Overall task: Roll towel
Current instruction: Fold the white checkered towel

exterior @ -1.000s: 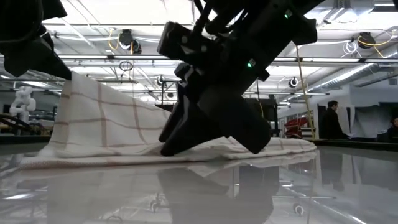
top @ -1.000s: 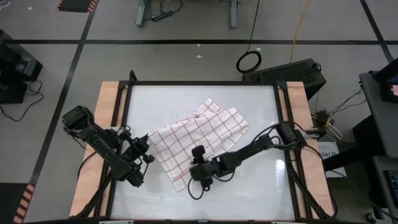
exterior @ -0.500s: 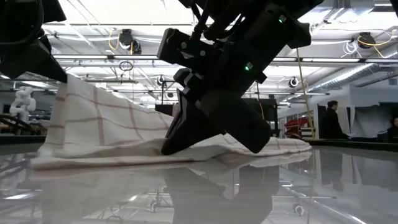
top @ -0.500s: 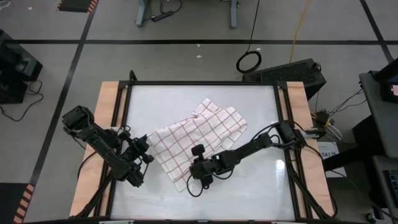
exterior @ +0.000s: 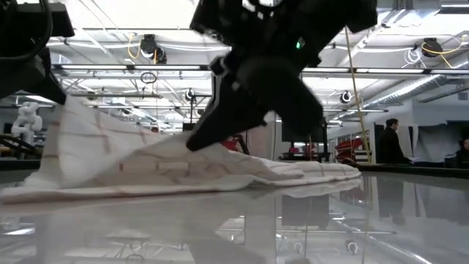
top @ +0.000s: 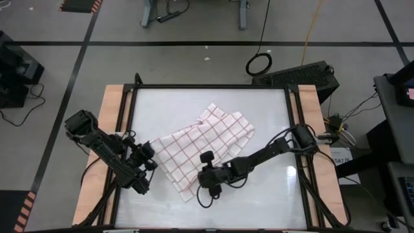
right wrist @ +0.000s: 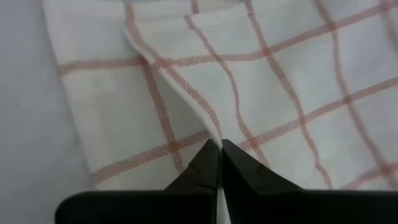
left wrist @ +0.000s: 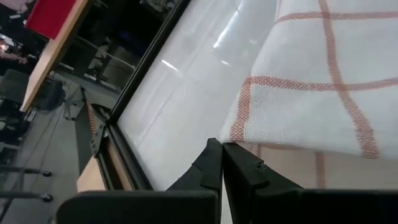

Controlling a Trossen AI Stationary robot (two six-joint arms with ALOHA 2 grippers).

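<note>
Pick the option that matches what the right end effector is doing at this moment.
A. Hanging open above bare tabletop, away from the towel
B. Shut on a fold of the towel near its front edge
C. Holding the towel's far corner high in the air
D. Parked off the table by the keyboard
B: the right end effector has its fingers closed together, pinching a raised crease of the towel near its front edge.

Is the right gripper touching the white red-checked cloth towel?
Touching: the right wrist view shows the right gripper shut on a raised fold of the towel.
</note>
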